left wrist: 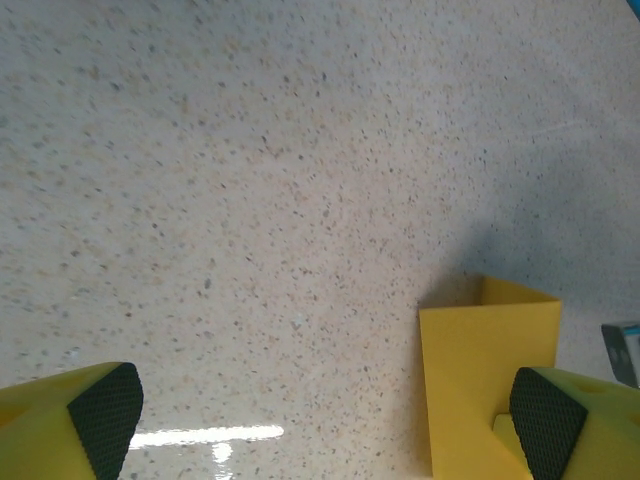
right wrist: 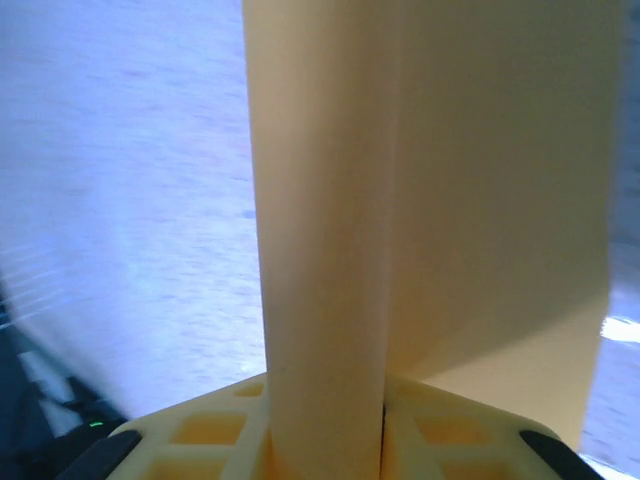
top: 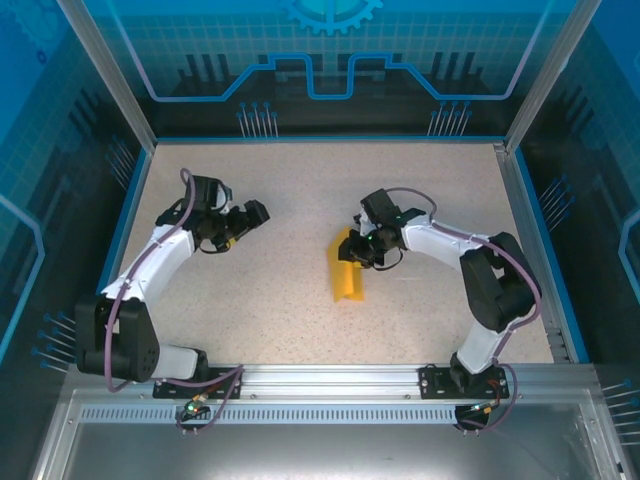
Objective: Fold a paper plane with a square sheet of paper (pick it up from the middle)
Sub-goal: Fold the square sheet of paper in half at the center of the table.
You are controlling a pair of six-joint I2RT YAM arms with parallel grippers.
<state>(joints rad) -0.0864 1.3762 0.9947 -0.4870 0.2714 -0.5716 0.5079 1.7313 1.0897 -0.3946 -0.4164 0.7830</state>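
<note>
The orange-yellow square sheet of paper (top: 349,272) lies folded into a narrow oblong in the middle of the table, one flap raised. My right gripper (top: 359,246) is at its far end. In the right wrist view the fold (right wrist: 325,240) stands upright between the two fingers (right wrist: 200,440), and the gripper (right wrist: 325,455) is part open. My left gripper (top: 256,214) hovers open well to the left of the paper. From the left wrist the paper (left wrist: 485,375) lies by the right pad (left wrist: 548,420). A paper plane is out of view.
The speckled table (top: 270,300) has a blue rim and clear walls on the left, far and right sides. An aluminium rail (top: 330,378) with both arm bases runs along the near edge.
</note>
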